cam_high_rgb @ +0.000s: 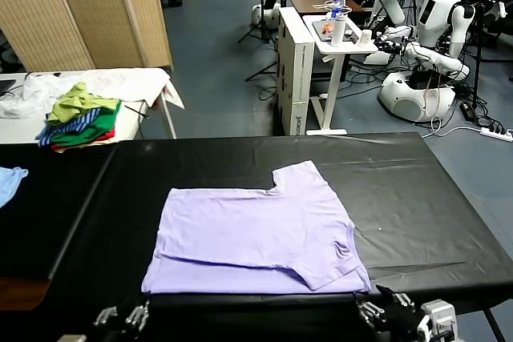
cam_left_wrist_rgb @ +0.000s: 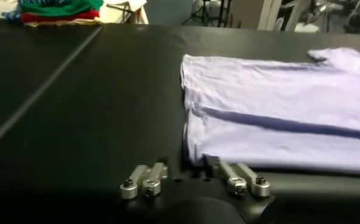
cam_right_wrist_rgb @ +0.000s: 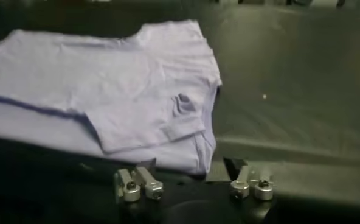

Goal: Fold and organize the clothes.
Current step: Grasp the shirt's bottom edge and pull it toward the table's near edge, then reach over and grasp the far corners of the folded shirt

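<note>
The pale lavender T-shirt (cam_high_rgb: 256,234) lies flat on the black table (cam_high_rgb: 425,198), partly folded, with one side and a sleeve turned over onto its middle. My left gripper (cam_high_rgb: 120,315) is open at the table's near edge, by the shirt's near left corner. In the left wrist view that gripper (cam_left_wrist_rgb: 192,173) has the corner of the shirt (cam_left_wrist_rgb: 277,115) just ahead of its spread fingers. My right gripper (cam_high_rgb: 393,310) is open at the near right corner. In the right wrist view it (cam_right_wrist_rgb: 192,176) straddles the shirt's (cam_right_wrist_rgb: 107,91) collar-end corner without holding it.
A green, striped and red pile of garments (cam_high_rgb: 80,118) sits on a white table (cam_high_rgb: 120,86) at the back left. A light blue cloth (cam_high_rgb: 8,182) lies at the far left. A white cart (cam_high_rgb: 337,38) and other robots (cam_high_rgb: 425,38) stand beyond the table.
</note>
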